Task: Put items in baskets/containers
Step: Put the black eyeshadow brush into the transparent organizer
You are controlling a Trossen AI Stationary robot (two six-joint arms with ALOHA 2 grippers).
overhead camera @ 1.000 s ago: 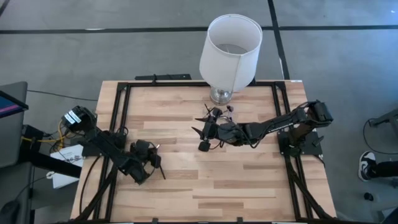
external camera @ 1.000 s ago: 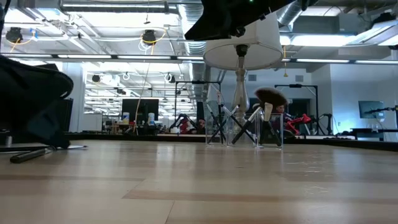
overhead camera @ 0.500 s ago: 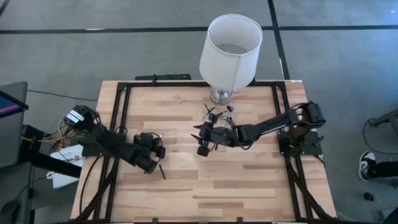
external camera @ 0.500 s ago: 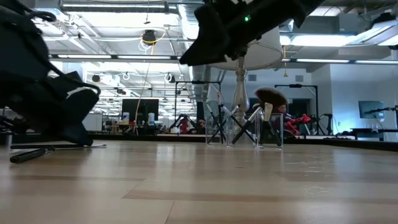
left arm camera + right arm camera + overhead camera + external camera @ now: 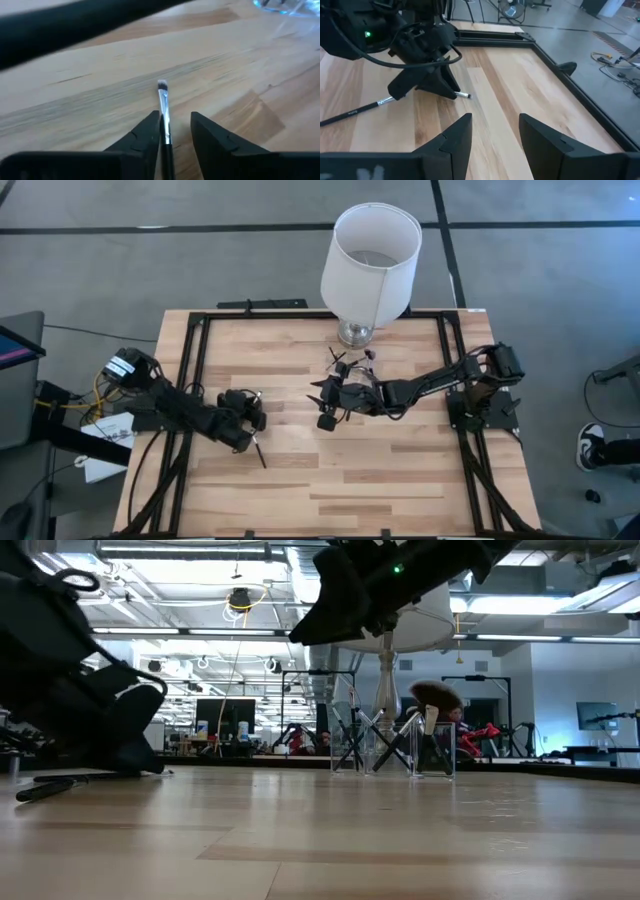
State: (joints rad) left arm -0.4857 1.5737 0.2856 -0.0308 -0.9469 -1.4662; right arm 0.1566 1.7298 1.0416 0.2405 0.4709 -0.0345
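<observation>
A slim dark makeup brush [image 5: 260, 454] lies flat on the table left of centre; it also shows in the left wrist view [image 5: 163, 115] and the right wrist view [image 5: 355, 113]. My left gripper [image 5: 253, 441] is open and down at the table, its fingers standing on either side of the brush near its bristle end [image 5: 162, 86]. My right gripper [image 5: 325, 418] is open and empty, above the table's middle. The clear tray [image 5: 350, 366] by the lamp base holds several brushes, one with a wide head [image 5: 435, 698]. My left gripper comes at the brush slanting down from the table's left, with its fingers along the brush. The handle [image 5: 165, 137] lies close against the inner side of one finger [image 5: 147, 135]. I cannot tell whether that finger touches it. The brush lies flat on the table.
A big white lampshade on a glass base [image 5: 370, 255] stands at the table's far edge, just behind the tray. A black frame [image 5: 195, 360] runs along the table's sides. Bare wood lies toward the near edge [image 5: 350, 490].
My left gripper has moved toward the table's right and far side and is now over the brush's bristle end; the brush has stayed where it was. My right gripper has moved a little toward the left and near edge and lower, then stopped.
</observation>
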